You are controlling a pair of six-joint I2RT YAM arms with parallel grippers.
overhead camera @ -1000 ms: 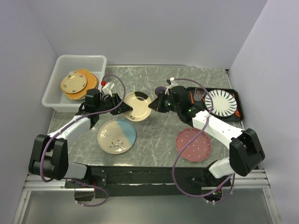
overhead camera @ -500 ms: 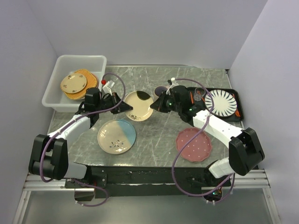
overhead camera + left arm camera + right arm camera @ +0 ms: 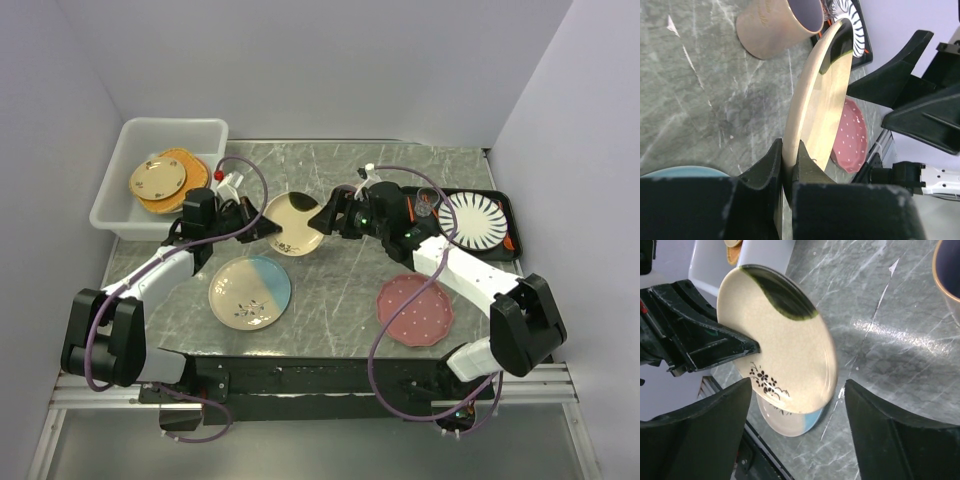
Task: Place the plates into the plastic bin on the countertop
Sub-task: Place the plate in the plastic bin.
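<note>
Two plates (image 3: pixel 163 180) are lying in the plastic bin (image 3: pixel 112 214); the left claw (image 3: pixel 262 230) is gripping the cream plate (image 3: pixel 295 222) by its rim, tilted above the worktop (image 3: pixel 340 285), the right claw (image 3: pixel 327 214) standing open beside it; the cream-and-blue plate (image 3: pixel 250 291) and pink dotted plate (image 3: pixel 414 310) are waiting to be moved

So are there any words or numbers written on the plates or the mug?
None readable: no words, numbers, brands or signs can be read in any view.
The cream plate has only a small black flower drawing and a dark green patch.
The pink plate has only pale dots.
The white plate has only black stripes.
The mug shows faint lettering, too unclear to read.
</note>
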